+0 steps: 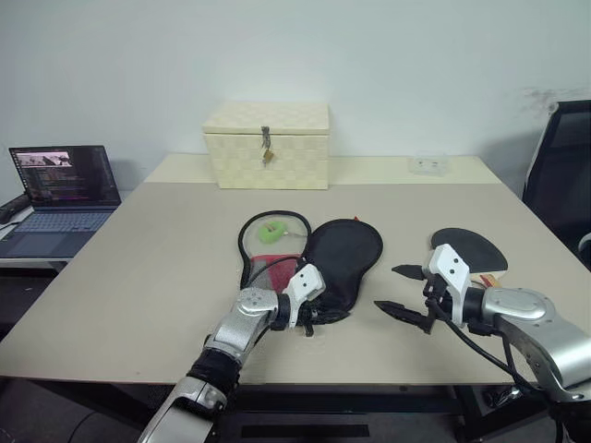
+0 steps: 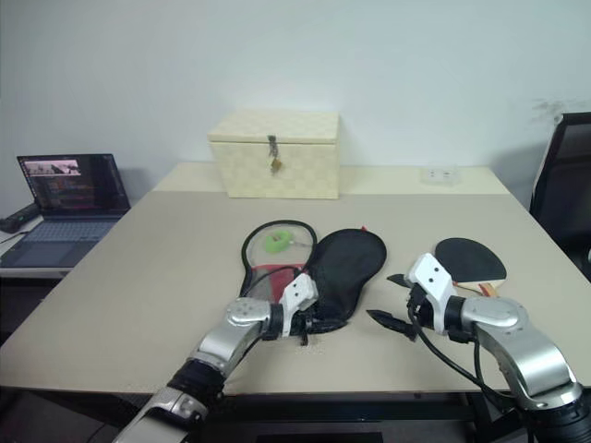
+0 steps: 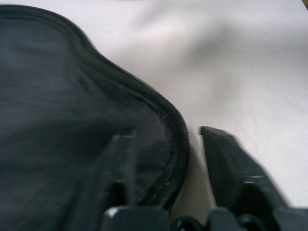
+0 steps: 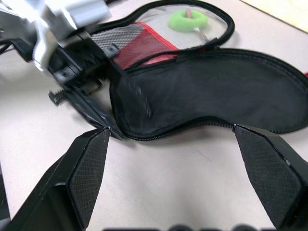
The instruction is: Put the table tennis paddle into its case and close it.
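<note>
Centrally on the smooth beige table [image 1: 138,277] lies the case [image 1: 343,263], unzipped and spread open like a clamshell: one half is a matte black fabric flap of paddle shape, edged with a corded zipper rim, the other shows a pale lining ringed in black piping, a red fabric panel with black mesh over it, and a small round green tag [image 1: 271,232]. No logo or lettering can be read on it. The left gripper [image 1: 312,318] sits at the near, narrow end of the case; in the left wrist view its black fingers stand a little apart on either side of the flap's rim, one over the fabric and one over bare table, and whether they pinch the cloth I cannot tell. The right gripper [image 1: 399,291] hovers just right of the case with its jaws spread wide and nothing between them; its finger pads [image 4: 89,168] carry a fine cross-hatched grip texture. The table tennis paddle [image 1: 469,250] lies flat beyond the right gripper, black rubber face up, outside the case. At the table's far edge stands a cream woven box [image 1: 268,145] with a metal latch. An open laptop [image 1: 60,198] sits on a lower surface to the left, its screen text too small to read.
</note>
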